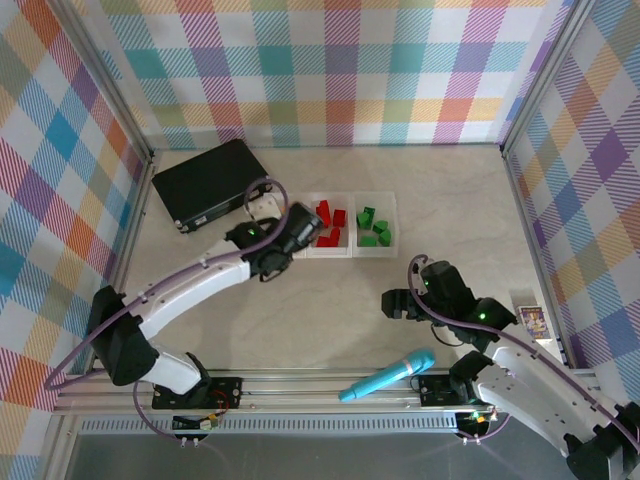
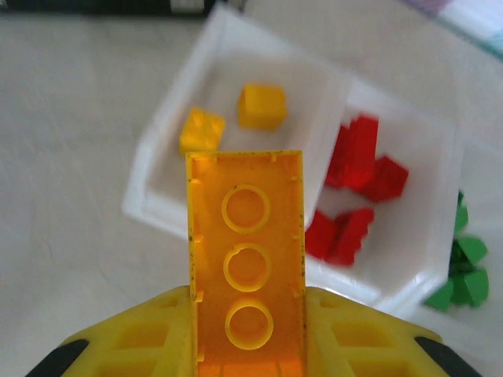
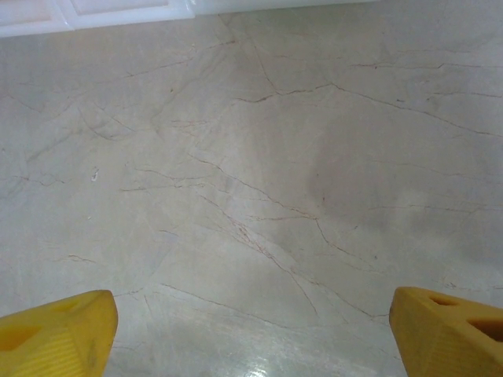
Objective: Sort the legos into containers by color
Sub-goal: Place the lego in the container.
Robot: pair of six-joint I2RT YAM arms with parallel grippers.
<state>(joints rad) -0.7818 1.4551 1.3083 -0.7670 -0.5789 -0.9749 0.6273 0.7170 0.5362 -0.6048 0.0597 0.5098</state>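
My left gripper (image 2: 246, 314) is shut on a long yellow-orange lego (image 2: 246, 236), whose hollow underside faces the camera. It hangs high over the left container (image 2: 161, 169), where two small yellow legos (image 2: 203, 129) (image 2: 262, 106) lie. The middle container (image 1: 330, 250) holds several red legos (image 2: 357, 169), and the right container (image 1: 392, 225) holds green legos (image 1: 374, 228). From above, the left gripper (image 1: 290, 235) covers most of the left container. My right gripper (image 1: 393, 303) stands open over bare table, its yellow fingers (image 3: 59, 330) wide apart with nothing between them.
A black flat case (image 1: 210, 183) lies behind and left of the containers. A teal microphone-shaped toy (image 1: 388, 375) rests near the front rail between the arm bases. A small card (image 1: 531, 320) sits by the right wall. Plaid walls enclose the table.
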